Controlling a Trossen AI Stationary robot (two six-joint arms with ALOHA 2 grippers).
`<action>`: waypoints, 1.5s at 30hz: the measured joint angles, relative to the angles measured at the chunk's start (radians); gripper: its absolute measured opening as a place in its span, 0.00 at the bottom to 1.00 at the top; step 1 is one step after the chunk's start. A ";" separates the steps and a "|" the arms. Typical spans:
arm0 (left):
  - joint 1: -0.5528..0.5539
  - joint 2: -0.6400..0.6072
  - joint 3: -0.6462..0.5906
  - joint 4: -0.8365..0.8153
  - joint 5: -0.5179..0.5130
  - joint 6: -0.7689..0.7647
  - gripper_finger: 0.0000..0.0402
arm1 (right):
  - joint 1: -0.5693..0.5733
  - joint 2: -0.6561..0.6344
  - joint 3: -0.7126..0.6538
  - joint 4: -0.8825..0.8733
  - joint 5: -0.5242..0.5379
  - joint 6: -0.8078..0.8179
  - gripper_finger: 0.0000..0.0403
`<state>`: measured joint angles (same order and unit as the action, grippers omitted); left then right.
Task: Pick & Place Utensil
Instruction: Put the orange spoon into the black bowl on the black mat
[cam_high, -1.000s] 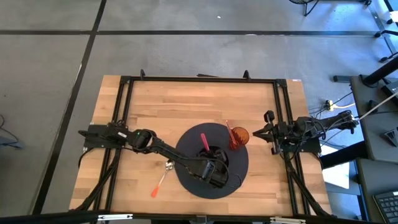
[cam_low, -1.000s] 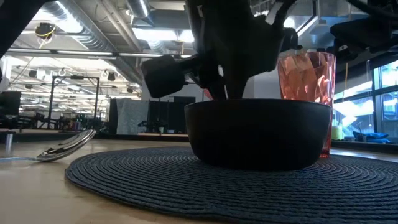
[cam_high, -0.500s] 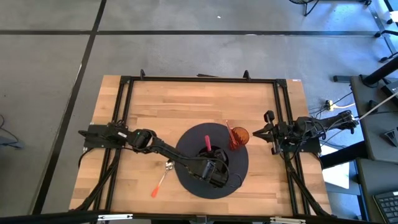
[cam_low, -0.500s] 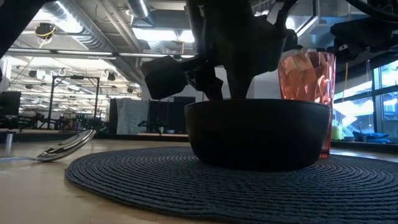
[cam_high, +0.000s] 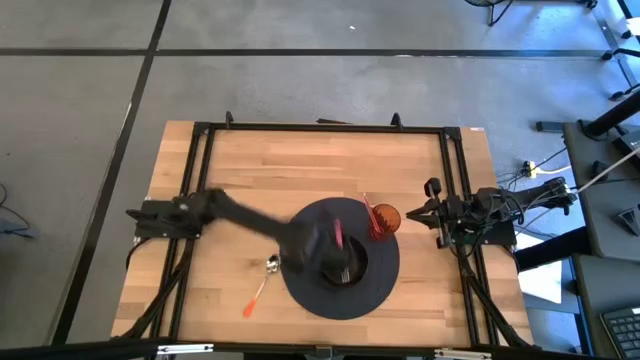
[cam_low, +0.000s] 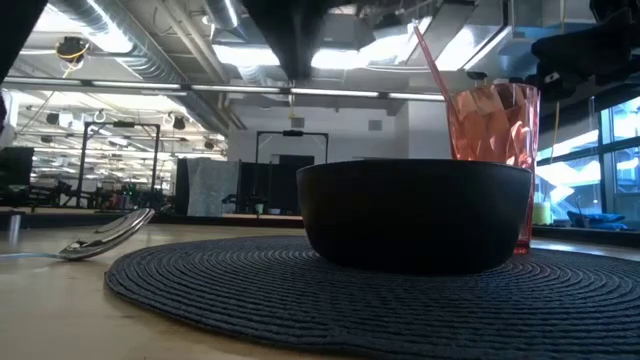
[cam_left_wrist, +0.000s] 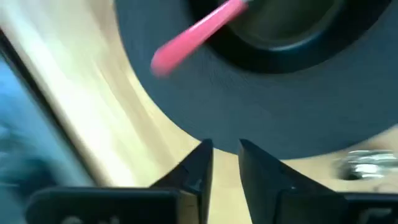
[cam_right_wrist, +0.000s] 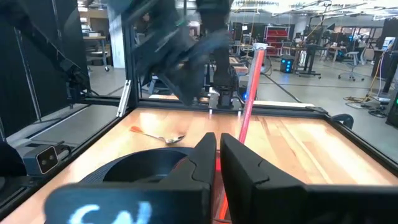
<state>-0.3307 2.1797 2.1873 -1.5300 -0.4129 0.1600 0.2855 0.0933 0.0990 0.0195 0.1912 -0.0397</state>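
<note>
Bench (cam_high: 300, 160) carries a round dark mat (cam_high: 305, 295), with a black bowl (cam_low: 415, 215) on it and a red cup (cam_low: 495, 130) just right. The pink utensil (cam_high: 337, 236) lies in the bowl, handle over the far rim. Its handle looks like light, stiff, slick plastic, so I'd pinch mid-handle. My left tool (cam_left_wrist: 222, 146) hovers over the mat's left side, fingers slightly parted and empty. My right tool (cam_right_wrist: 217, 140) is parked right, closed. A spoon (cam_high: 258, 285) lies left of the mat. The pink one's metal tines show in the bowl.

We see the left gripper (cam_left_wrist: 222, 163) reached out mid-bench, fingers (cam_left_wrist: 194, 168) slightly parted and holding nothing, while the right gripper (cam_right_wrist: 217, 158) waits closed at its side.
</note>
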 joint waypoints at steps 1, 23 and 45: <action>0.024 -0.061 -0.046 0.019 0.060 -0.063 0.16 | 0.000 0.000 0.000 -0.002 0.000 0.004 0.06; 0.016 -1.167 -1.687 1.500 0.112 -0.673 0.01 | 0.000 0.002 0.000 -0.003 0.001 -0.015 0.06; -0.344 -0.696 -1.245 0.771 0.041 -1.408 0.01 | 0.000 0.002 0.000 -0.003 0.000 -0.011 0.06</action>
<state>-0.6749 1.4835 0.9420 -0.7594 -0.3717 -1.2475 0.2853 0.0956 0.0990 0.0162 0.1915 -0.0507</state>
